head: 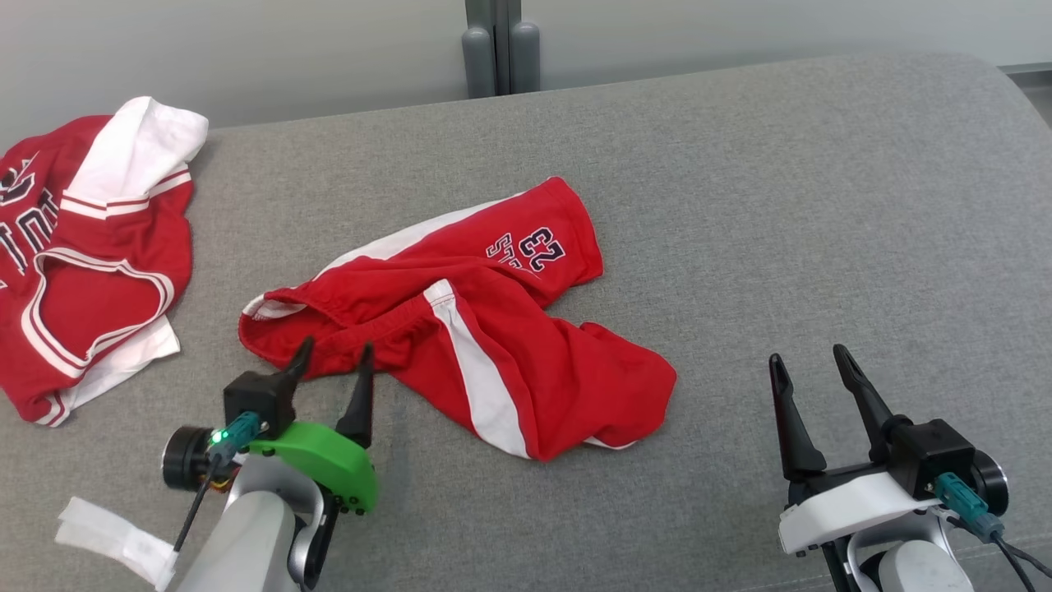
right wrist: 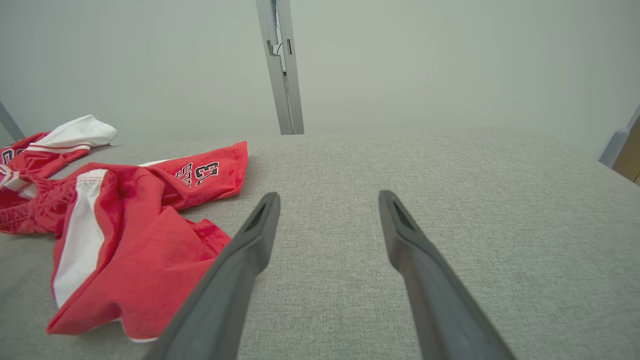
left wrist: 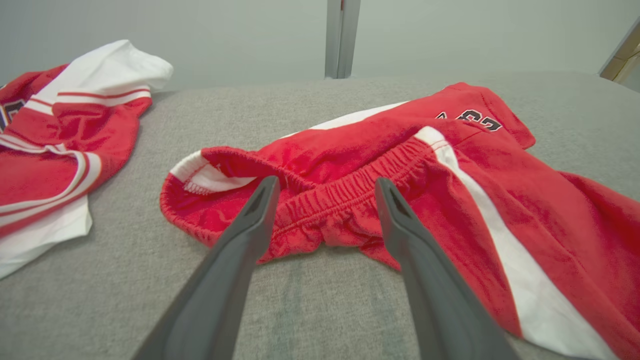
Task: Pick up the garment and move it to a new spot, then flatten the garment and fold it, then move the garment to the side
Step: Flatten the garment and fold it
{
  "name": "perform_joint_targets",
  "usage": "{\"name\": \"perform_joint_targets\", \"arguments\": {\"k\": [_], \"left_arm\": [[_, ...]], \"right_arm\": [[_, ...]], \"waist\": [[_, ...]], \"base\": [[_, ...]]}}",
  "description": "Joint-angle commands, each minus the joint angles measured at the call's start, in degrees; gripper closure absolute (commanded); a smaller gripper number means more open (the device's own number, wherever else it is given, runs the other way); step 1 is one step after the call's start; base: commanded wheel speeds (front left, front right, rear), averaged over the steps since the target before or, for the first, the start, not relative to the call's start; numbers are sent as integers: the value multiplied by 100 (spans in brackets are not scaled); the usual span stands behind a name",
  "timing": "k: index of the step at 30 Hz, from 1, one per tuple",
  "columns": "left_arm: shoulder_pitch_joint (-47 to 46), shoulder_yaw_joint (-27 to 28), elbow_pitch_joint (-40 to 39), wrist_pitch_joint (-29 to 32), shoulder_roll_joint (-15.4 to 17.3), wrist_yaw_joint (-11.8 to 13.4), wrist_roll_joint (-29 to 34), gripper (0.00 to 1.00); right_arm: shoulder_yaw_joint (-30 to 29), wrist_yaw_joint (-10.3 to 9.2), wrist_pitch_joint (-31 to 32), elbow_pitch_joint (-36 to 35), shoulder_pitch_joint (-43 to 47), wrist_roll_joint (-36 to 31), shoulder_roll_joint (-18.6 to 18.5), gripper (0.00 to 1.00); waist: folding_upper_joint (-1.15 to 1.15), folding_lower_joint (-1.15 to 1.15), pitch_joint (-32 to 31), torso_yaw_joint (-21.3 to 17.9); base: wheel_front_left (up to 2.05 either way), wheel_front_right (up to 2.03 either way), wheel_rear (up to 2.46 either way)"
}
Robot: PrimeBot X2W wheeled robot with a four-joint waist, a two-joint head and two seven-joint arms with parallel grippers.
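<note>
The garment is a pair of red shorts with white side stripes and a "23" print, lying crumpled on the grey surface at the centre. My left gripper stands open right at its elastic waistband, which bunches between and just beyond the fingertips; nothing is gripped. Over at the lower right, my right gripper is open above bare fabric, well clear of the shorts, which lie to its left.
A red and white jersey lies heaped at the far left edge. A white tag is wrapped on the cable of my left arm. The grey padded surface stretches wide to the right; a grey post stands behind it.
</note>
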Motion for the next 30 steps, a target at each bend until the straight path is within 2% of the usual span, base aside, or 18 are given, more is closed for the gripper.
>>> {"name": "perform_joint_targets", "arguments": {"k": [1,3,8,13,18,21,30], "left_arm": [[-97,-136,-171,70,58,-84,109,0],[-190,-339,-413,278,160,-147,294,0],[-466,-635,-1013,873,234,-295,277,0],[-916,-952,-1010,1503,513,-408,334,0],[-1247,-1358,-825,2121,725,-455,-77,0],[-1421,-1783,-888,2379,953,-455,-484,0],[-1851,-2618,-939,2561,1393,-456,-1390,0]], "right_arm": [[2,-8,7,-27,56,-46,-11,0],[36,-8,7,-28,22,-34,-11,0],[95,-8,8,-56,-98,38,-12,0],[143,-8,8,-66,-201,77,-12,0],[162,-8,8,-51,-263,107,-10,0],[153,-8,8,-52,-266,111,-13,0],[178,-8,8,-49,-311,84,-11,0]], "waist": [[0,0,42,3],[0,0,81,-18],[0,0,228,-124],[0,0,418,-279],[0,0,502,-388],[0,0,535,-435],[0,0,585,-430]], "base": [[0,0,0],[0,0,0],[0,0,0],[0,0,0],[0,0,0],[0,0,0],[0,0,0]]}}
